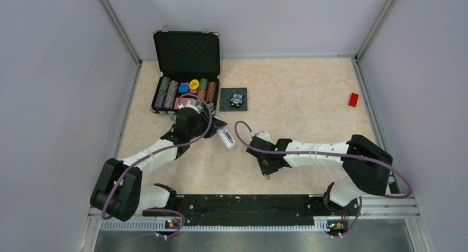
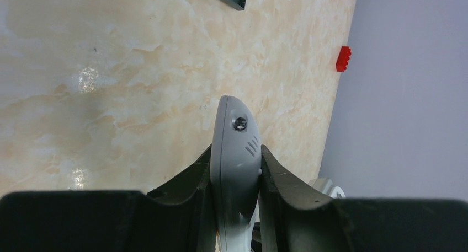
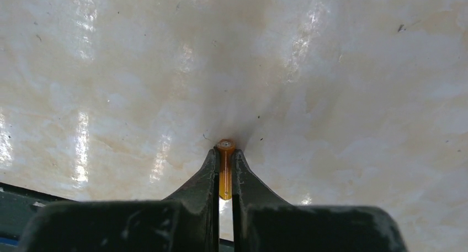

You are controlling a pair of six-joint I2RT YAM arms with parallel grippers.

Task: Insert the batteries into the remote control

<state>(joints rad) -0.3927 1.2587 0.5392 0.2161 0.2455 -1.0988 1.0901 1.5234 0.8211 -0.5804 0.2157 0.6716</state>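
The white remote control (image 1: 226, 137) is clamped edge-on between the fingers of my left gripper (image 2: 236, 153), its rounded end (image 2: 236, 125) sticking out past the fingertips above the table. In the top view the left gripper (image 1: 214, 125) sits left of centre, near the case. My right gripper (image 3: 225, 154) is shut on a slim orange battery (image 3: 225, 175), which lies lengthwise between the fingers with its capped end poking out over the marble surface. From above, the right gripper (image 1: 267, 172) is low over the table, to the right of and nearer than the remote. The remote's button face is hidden.
An open black case (image 1: 186, 53) with poker chips stands at the back left. A dark owl tile (image 1: 234, 99) lies beside it. A small red block (image 1: 353, 99) sits near the right wall. Grey walls enclose the marble table (image 1: 298, 92).
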